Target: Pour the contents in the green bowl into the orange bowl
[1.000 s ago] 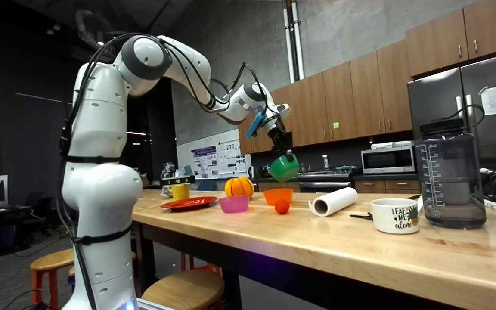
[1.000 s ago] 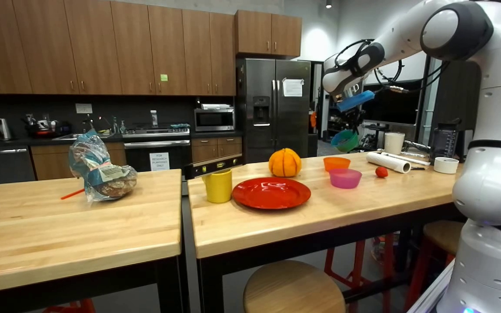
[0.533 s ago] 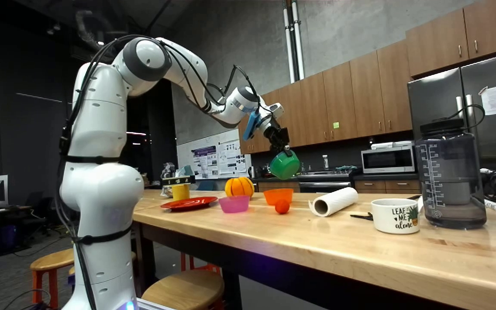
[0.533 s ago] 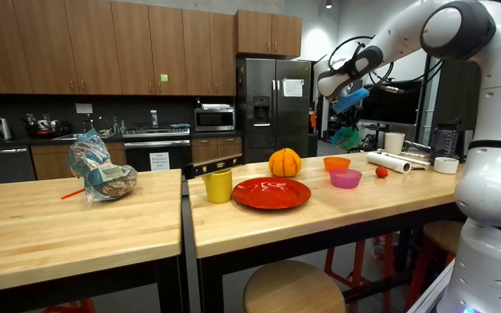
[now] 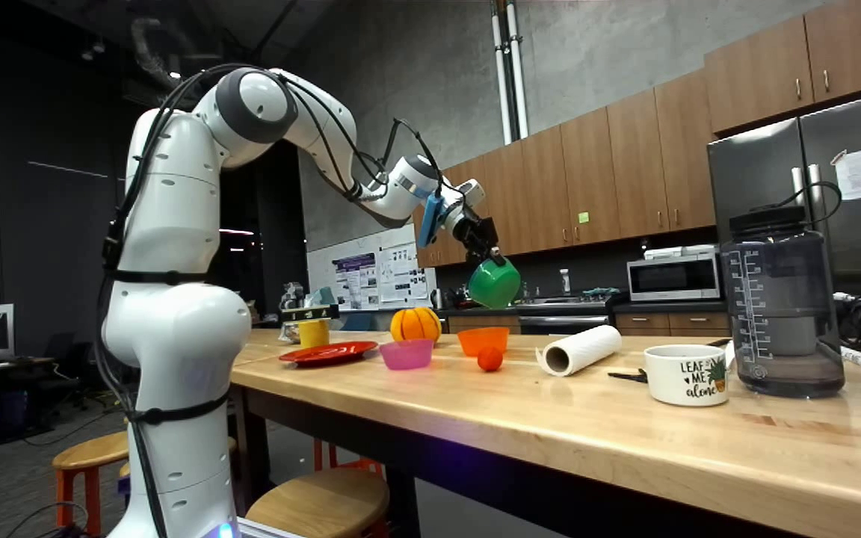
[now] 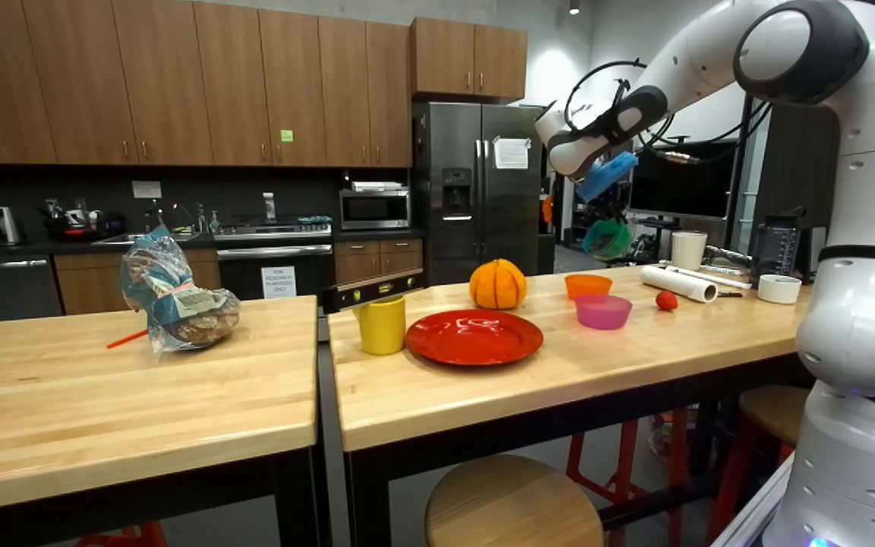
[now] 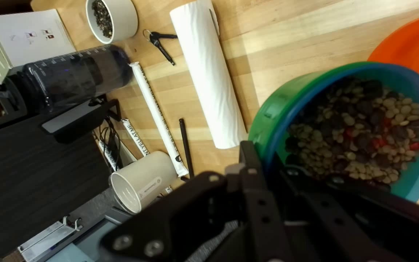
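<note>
The hand clutched the wall of the green bowl at the bowl's eight o'clock in the wrist view. The bowl was tilted and held up in the air, a mix of pale, dark and red bits inside. Lower, past its two o'clock edge, the orange bowl sat on the surface. Toward ten o'clock lay a white roll; farther, near nine, stood a dark bottle.
</note>
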Action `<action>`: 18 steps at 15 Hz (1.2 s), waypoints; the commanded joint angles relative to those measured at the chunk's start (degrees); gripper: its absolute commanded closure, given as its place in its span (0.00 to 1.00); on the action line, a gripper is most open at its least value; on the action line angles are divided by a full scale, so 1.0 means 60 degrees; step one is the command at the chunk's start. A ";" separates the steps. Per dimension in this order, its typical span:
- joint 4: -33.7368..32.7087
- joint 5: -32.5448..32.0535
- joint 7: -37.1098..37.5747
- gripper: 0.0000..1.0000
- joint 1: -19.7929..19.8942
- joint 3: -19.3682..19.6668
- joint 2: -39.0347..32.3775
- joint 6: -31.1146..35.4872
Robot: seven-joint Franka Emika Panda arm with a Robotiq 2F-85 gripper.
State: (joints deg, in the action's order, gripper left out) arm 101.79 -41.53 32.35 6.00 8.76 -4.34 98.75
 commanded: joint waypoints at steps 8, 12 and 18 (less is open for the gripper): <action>0.0685 -0.1301 0.1337 0.98 -0.0270 -0.0331 0.0024 -0.0063; 0.0879 -0.1729 0.1795 0.98 -0.0331 -0.0398 -0.0047 -0.0119; 0.1166 -0.2258 0.2397 0.98 -0.0436 -0.0524 -0.0110 -0.0131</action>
State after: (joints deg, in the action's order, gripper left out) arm 107.95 -52.67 44.55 3.74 6.12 -5.27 98.73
